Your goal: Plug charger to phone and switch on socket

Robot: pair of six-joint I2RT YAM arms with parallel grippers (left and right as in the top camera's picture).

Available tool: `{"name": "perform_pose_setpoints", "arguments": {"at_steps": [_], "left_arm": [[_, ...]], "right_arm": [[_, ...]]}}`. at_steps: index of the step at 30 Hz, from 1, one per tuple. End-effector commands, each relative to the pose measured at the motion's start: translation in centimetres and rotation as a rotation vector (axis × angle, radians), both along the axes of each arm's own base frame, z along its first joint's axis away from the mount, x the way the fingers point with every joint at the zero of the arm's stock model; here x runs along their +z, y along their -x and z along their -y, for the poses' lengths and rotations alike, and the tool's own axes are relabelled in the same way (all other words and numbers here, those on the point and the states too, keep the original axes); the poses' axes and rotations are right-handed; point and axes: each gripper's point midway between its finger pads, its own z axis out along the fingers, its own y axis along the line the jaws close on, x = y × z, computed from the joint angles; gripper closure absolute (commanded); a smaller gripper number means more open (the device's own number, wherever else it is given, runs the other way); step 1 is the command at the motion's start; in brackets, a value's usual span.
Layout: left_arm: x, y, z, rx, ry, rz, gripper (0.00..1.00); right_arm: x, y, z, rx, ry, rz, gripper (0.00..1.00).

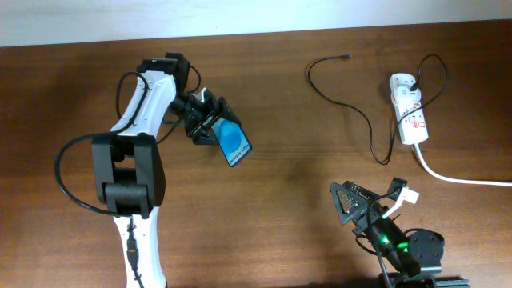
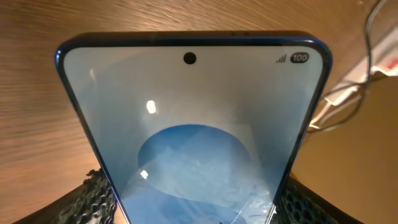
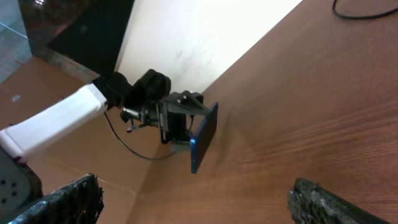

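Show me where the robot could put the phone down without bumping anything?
Bare wood lies between the phone and the charger loop, and nearer the robot, between the left arm and right gripper. It's crowded by the socket, where cables tangle.

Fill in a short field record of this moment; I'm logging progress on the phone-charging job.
smartphone: screen lit blue, tilted, clamped at one end in the left pincer
right pincer: open, empty, near the table's front edge
charger cable: black, lying loose on the table, one end at the power strip
connector tip: free, far from the smartphone
power strip: white, at the table's right side; switch state unreadable
progress: nothing plugged into the smartphone yet
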Motion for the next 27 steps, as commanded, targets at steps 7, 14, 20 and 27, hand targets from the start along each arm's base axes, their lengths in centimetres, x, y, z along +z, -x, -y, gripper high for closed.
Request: {"name": "perform_pose_setpoints", "arguments": {"at_steps": [7, 14, 20, 27], "left_arm": [[2.3, -0.5, 1.5, -0.005, 0.127, 0.03, 0.36], [2.5, -0.5, 1.6, -0.003, 0.142, 0.029, 0.33], [2.5, -0.5, 1.6, -0.008, 0.144, 0.033, 0.32], [2.5, -0.5, 1.6, -0.008, 0.144, 0.033, 0.3]], "right_arm": [[-0.5, -1.9, -0.9, 0.072, 0.164, -0.221, 0.01], [0.0, -7.4, -9.9, 0.145, 0.393, -0.194, 0.01], [-2.2, -10.8, -17.3, 0.215, 0.32, -0.025, 0.08], [-4.1, -13.3, -20.8, 0.224, 0.243, -0.06, 0.18]]}}
